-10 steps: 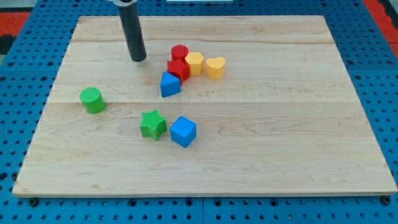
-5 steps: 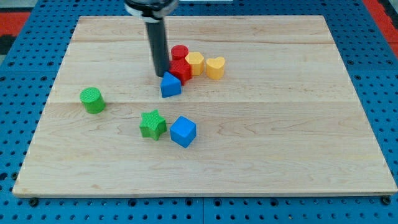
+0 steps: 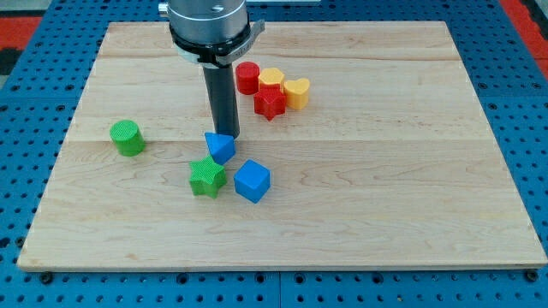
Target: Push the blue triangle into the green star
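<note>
The blue triangle (image 3: 220, 147) lies near the board's middle, touching the top right of the green star (image 3: 207, 178). My tip (image 3: 227, 136) stands right at the triangle's upper edge, touching it from the view's top. The dark rod rises from there toward the view's top.
A blue cube (image 3: 252, 180) sits just right of the green star. A green cylinder (image 3: 128, 138) stands at the left. A red cylinder (image 3: 247, 77), a red star (image 3: 270, 102), a yellow hexagon block (image 3: 271, 80) and a yellow heart (image 3: 296, 92) cluster above. The wooden board (image 3: 411, 171) lies on a blue pegboard.
My tip moved down the view and pushed the blue triangle down-left against the green star, which shifted slightly. The red star slid right, away from the red cylinder.
</note>
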You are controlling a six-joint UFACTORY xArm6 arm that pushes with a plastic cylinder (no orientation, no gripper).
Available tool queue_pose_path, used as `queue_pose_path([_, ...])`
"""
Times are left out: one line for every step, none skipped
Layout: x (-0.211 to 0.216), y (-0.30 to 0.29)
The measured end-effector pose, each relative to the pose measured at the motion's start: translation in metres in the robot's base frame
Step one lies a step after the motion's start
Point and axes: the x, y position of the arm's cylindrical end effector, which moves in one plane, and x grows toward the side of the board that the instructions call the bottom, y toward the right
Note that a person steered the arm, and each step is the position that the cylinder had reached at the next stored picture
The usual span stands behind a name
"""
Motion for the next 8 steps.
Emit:
queue_pose_path([0.0,-0.001])
queue_pose_path([0.021,-0.094])
queue_pose_path([0.014,-0.102])
queue_pose_path([-0.012,-0.098])
queue_pose_path([-0.003,-0.041])
queue_pose_path([0.026,-0.009])
queue_pose_path([0.026,-0.009])
queue_pose_path([0.035,-0.025])
